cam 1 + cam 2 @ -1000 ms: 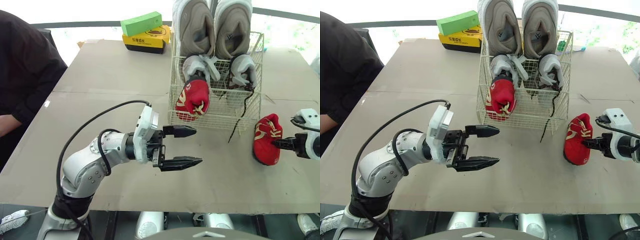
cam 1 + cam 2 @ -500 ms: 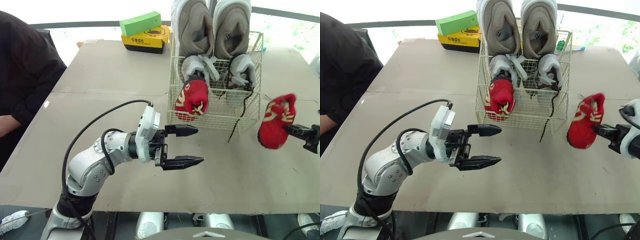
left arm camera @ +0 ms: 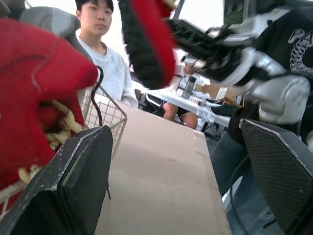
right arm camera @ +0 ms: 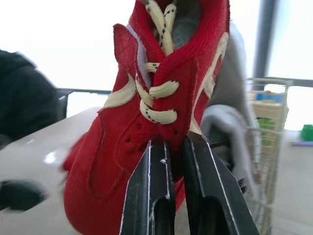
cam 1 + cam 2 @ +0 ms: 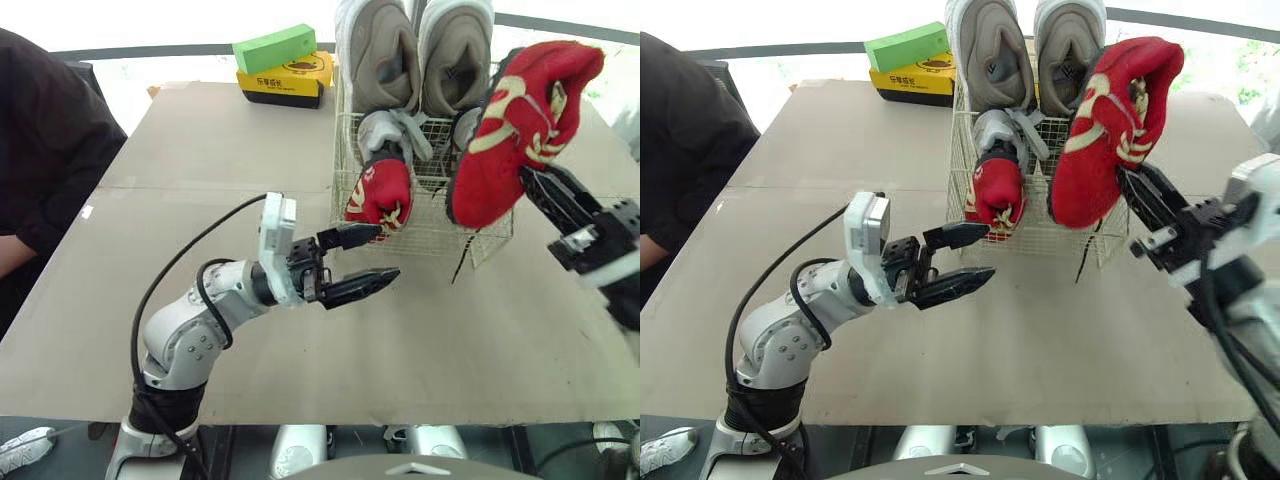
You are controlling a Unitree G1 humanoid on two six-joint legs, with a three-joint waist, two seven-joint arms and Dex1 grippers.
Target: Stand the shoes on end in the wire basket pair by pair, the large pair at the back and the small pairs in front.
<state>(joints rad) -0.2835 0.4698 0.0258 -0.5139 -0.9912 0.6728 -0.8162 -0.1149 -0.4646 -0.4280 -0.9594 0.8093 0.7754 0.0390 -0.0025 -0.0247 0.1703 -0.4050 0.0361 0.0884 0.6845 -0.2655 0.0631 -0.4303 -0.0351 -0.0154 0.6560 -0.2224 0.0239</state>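
Red knit with cream laces and cream side stripes: a small shoe [image 5: 500, 130] hangs in the air in front of the right half of the wire basket [image 5: 425, 228], clear of the bench [image 5: 200, 150]. Its long axis runs steeply, the rounded toe down and the heel up, with the top leaning towards the robot's right. The black sole faces the robot's left.

The right jaws are closed tight on the lace and tongue area of this shoe. The right forearm slopes up from the lower right towards it.

Its red twin [image 5: 380, 195] stands toe down in the basket's front left. A grey pair [image 5: 392, 135] stands behind it, and a large tan pair [image 5: 378, 50] at the back.

The left arm is bent at the elbow and reaches forward. The left jaws are spread wide and empty above the bench, just before the basket's front left corner.
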